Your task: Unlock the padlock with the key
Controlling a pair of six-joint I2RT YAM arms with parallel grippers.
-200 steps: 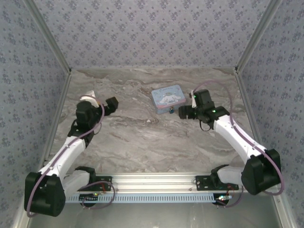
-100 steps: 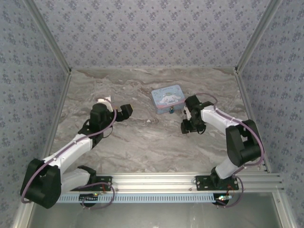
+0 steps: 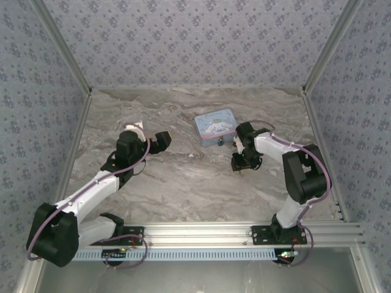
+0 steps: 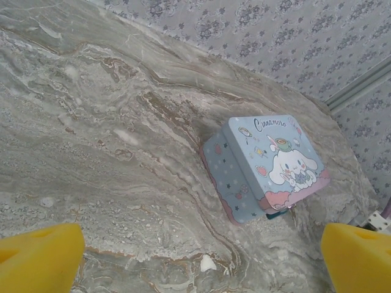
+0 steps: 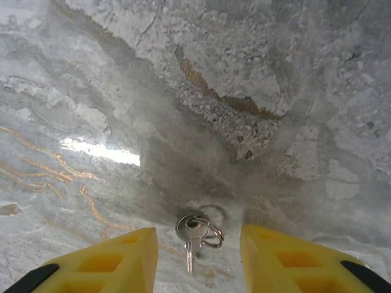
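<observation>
Early stage, nothing unlocked: key (image 5: 192, 237) lies ungripped on the table (image 5: 122, 91) at bottom centre of the right wrist view, between the parted fingers of the right gripper (image 5: 197, 232); padlock (image 3: 220, 143) sits untouched at the lower edge of the tin (image 3: 216, 125), centre-right of the top view; left gripper (image 4: 201, 244) spread wide, empty

Silvery ringed key (image 5: 191, 234) lies flat; blue padlock (image 3: 219, 143) sits on the tin's front clasp.

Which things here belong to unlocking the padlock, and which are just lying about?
For the job: key on the table, straddled by the open right gripper; padlock, tucked at the tin's near edge.
Lying about: nothing; the tin itself, pale blue with a cartoon figure, belongs to the job too.
</observation>
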